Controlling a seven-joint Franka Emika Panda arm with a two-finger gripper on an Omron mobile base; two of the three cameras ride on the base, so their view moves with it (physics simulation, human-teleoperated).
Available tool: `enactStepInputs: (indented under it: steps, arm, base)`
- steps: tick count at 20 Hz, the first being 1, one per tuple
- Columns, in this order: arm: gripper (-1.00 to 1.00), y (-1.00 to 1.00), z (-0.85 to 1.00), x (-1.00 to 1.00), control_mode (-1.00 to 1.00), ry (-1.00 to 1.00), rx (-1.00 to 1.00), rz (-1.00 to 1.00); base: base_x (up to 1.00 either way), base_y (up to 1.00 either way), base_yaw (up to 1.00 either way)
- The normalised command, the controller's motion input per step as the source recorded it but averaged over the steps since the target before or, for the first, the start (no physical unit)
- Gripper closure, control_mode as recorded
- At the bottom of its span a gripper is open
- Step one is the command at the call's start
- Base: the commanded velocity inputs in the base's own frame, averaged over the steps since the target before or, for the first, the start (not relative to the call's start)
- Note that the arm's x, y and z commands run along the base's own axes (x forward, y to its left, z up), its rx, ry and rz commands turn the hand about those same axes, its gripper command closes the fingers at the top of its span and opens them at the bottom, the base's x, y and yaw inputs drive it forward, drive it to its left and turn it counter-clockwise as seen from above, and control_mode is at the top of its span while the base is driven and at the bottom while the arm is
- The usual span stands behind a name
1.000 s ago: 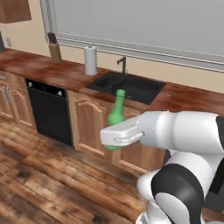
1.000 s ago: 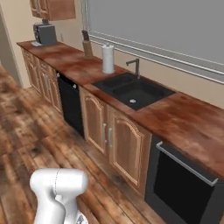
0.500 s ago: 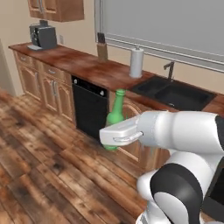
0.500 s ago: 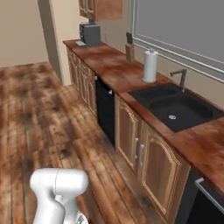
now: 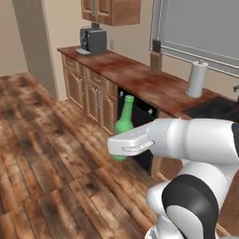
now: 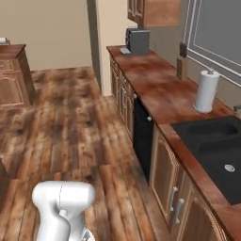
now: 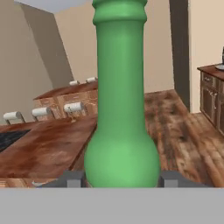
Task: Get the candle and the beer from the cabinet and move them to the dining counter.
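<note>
The beer (image 5: 124,125), a slim green bottle, stands upright in my gripper (image 5: 120,152), which is shut on its lower body in front of the white hand. In the hand view the beer (image 7: 121,109) is very close, with a dark fingertip (image 7: 72,179) on either side of its wide base. Beyond it lies the dining counter (image 7: 48,148) with its reddish-brown top and the edge of a black cooktop (image 7: 8,138). The brown wall cabinet (image 5: 111,10) hangs at the top, its doors (image 6: 153,10) closed. The candle is out of view.
Along the right wall runs a counter with a grey coffee machine, a knife block (image 5: 155,59), a paper towel roll (image 6: 207,90) and a black sink (image 6: 216,150). A black dishwasher (image 5: 140,112) is right behind the bottle. Open wood floor (image 6: 70,122) spreads to the left.
The whole picture has shifted because the base has moved: the wall counter has slid to the right and the coffee machine and cabinet have come into view. The bottle stays held in the gripper.
</note>
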Motion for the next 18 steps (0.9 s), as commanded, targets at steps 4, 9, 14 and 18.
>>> enactStepInputs:
  steps: [4,9,14,18]
  arm:
    - [1.0,0.0,0.0,0.0,1.0,0.0,0.0,0.0]
    - [1.0,0.0,0.0,0.0,1.0,0.0,0.0,0.0]
    - [1.0,0.0,0.0,0.0,1.0,0.0,0.0,0.0]
    - [1.0,0.0,0.0,0.0,1.0,0.0,0.0,0.0]
  base:
    - [0.89,-0.05,0.4]
    - [0.82,-0.03,0.41]
    - [0.83,0.0,0.41]
    - [0.76,-0.01,0.43]
